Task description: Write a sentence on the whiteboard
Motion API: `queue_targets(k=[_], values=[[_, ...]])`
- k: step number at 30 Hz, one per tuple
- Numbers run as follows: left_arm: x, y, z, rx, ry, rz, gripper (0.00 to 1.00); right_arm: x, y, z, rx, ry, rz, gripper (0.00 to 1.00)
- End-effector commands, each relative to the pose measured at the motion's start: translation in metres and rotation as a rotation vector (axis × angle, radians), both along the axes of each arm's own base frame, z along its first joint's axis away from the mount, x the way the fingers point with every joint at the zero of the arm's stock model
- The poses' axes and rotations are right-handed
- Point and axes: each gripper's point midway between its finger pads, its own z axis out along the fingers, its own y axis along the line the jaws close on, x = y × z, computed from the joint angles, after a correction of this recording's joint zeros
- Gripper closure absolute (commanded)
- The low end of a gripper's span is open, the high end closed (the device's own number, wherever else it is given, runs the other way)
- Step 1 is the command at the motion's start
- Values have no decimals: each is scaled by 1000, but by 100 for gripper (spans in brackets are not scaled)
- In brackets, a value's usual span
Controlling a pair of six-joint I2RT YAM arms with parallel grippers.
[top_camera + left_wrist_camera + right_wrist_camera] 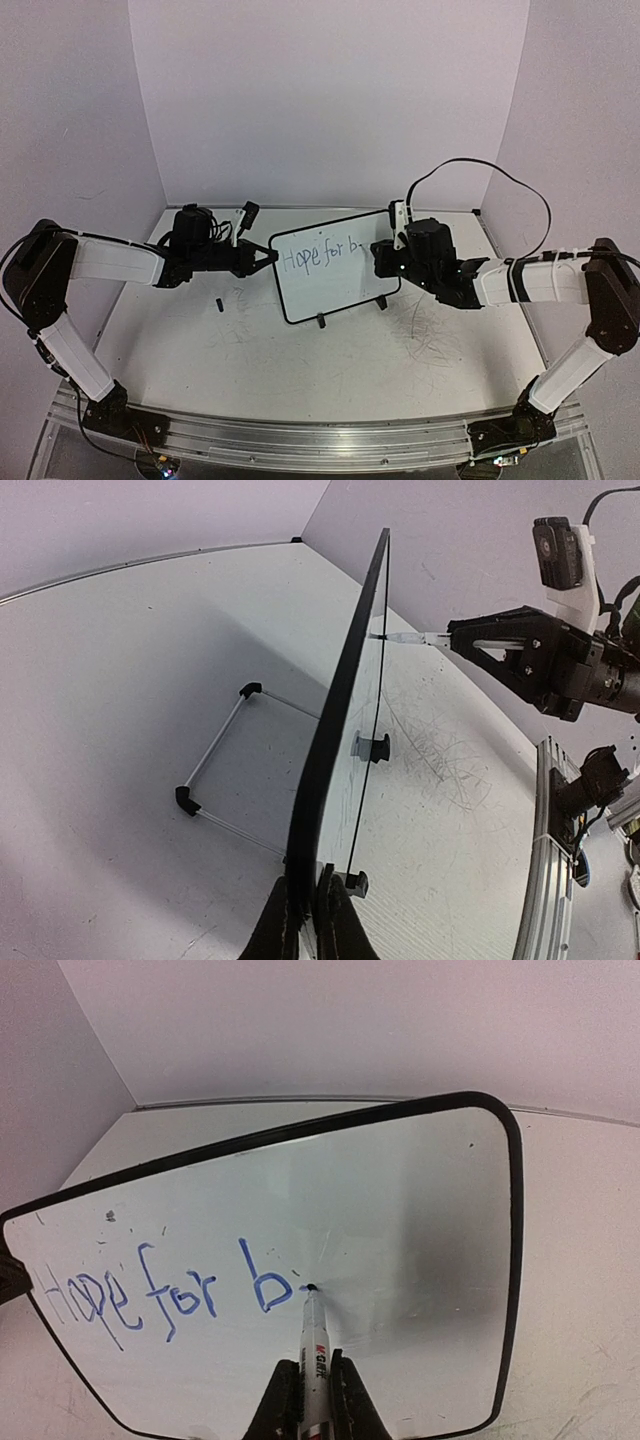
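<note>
1. Blue ink on the whiteboard (pixel 420 1210) reads "Hope for b"; the sentence (pixel 170 1295) runs along one line in the lower left of the right wrist view, and the board's right half is bare.
2. In the top view the whiteboard stands upright at the centre of the surface (pixel 300 370), between the two arms, on its small black feet.
3. The left jaws are closed on the board's left edge. In the left wrist view the black frame rises from between them at bottom centre.
4. The right jaws are clamped on the marker (pixel 314 1345), which points up the frame with its tip touching the board just right of the "b".
5. The step in hand, as I judge it, is writing the word that begins with "b". The sentence is mid-way, not near its end.
6. The next move calls for a short stroke to the right with light, even pressure. Meanwhile the left jaws must brace the board so the push neither tips nor slides it.
7. Room on this line looks limited, so later words probably need a second line lower on the board.
8. A small black piece (pixel 218 303), perhaps the marker's cap, lies on the surface left of the board, apart from it.
</note>
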Motion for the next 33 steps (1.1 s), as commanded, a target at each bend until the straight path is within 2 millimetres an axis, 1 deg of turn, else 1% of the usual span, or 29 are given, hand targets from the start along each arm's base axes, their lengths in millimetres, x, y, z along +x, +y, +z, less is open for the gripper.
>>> queue_targets(k=[1, 7, 12, 17, 24, 33], values=[[3, 11, -5, 60, -33, 43, 100, 11, -7, 25, 42, -57, -72, 100], [3, 11, -5, 61, -34, 42, 100, 12, -8, 32, 49, -72, -76, 100], [3, 11, -5, 60, -35, 42, 100, 13, -3, 41, 46, -99, -51, 100], [3, 11, -5, 61, -34, 42, 100, 15, -1, 45, 43, -109, -44, 100], [4, 10, -5, 61, -35, 41, 100, 13, 6, 36, 50, -82, -11, 100], [4, 10, -7, 64, -31, 41, 100, 4, 7, 15, 48, -33, 14, 100]])
